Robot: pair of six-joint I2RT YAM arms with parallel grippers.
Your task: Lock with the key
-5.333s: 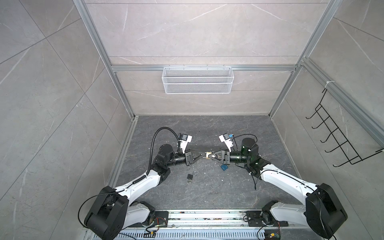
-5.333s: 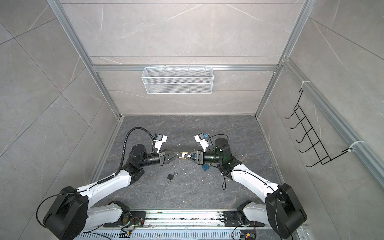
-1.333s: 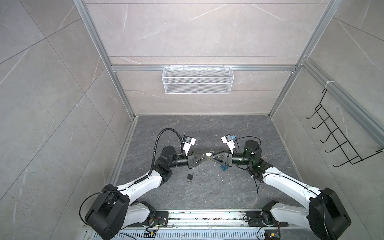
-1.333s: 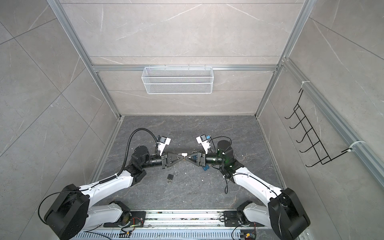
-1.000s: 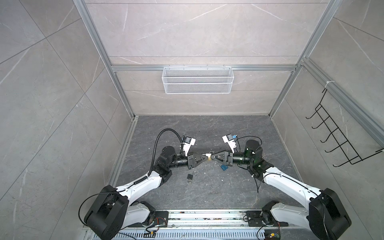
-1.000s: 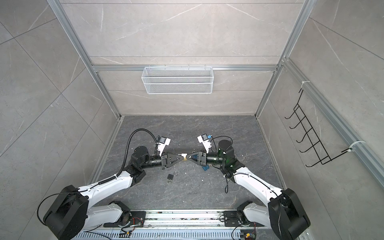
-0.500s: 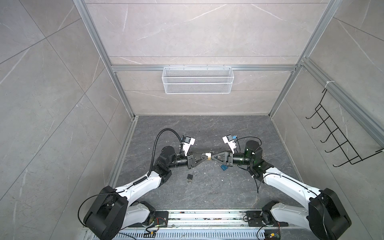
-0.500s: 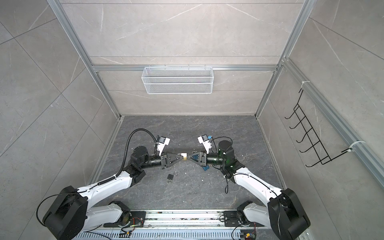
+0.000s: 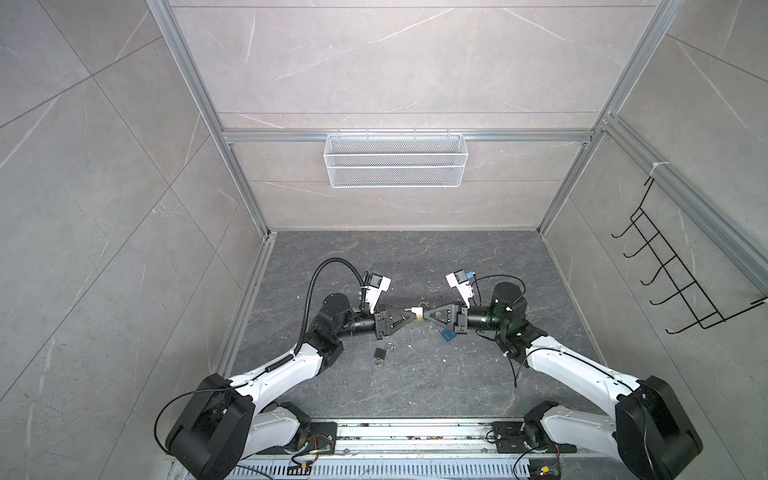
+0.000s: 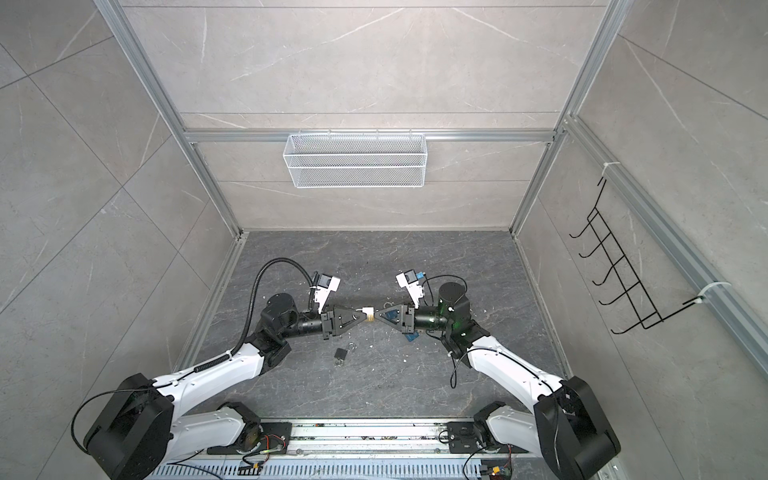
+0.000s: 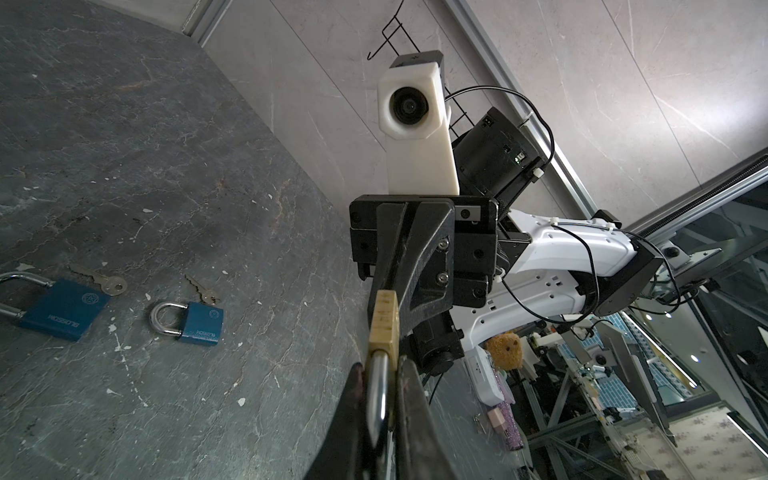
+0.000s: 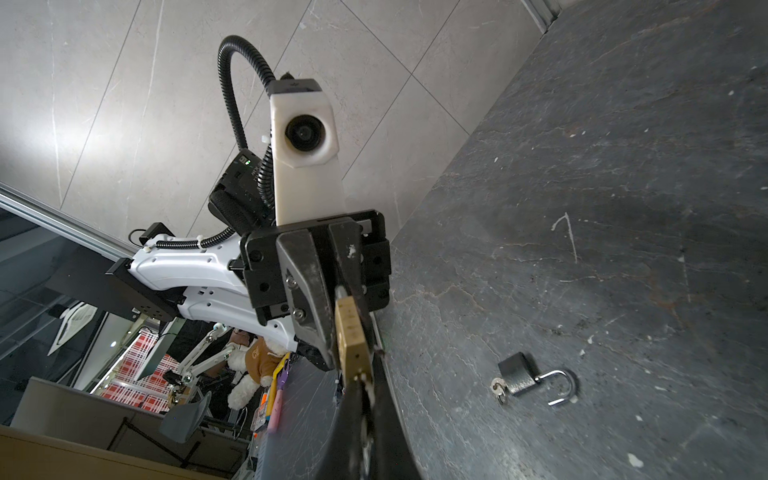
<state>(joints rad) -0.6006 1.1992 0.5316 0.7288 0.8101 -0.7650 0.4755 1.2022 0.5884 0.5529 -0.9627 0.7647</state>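
Observation:
A small brass padlock (image 9: 417, 311) (image 10: 367, 311) hangs in the air between my two grippers, above the middle of the floor. My left gripper (image 11: 380, 370) is shut on its steel shackle (image 11: 379, 386), with the brass body (image 11: 384, 320) sticking out past the fingertips. My right gripper (image 12: 365, 380) meets the padlock's (image 12: 352, 332) opposite end and is shut on the key (image 12: 367, 379). Only a bit of the key's metal shows between the fingers. In both top views the left gripper (image 9: 410, 316) and right gripper (image 9: 425, 316) stand tip to tip.
A black padlock (image 12: 517, 377) (image 9: 379, 354) with its shackle swung open and a key in it lies on the floor below the left gripper. Two blue padlocks (image 11: 201, 324) (image 11: 62, 309) with loose keys (image 11: 106, 283) lie under the right arm. A wire basket (image 9: 394, 160) hangs on the back wall.
My right gripper's jaws have closed at the end of the brass padlock. Both arms have stayed almost still, tip to tip, and the left grip is unchanged.

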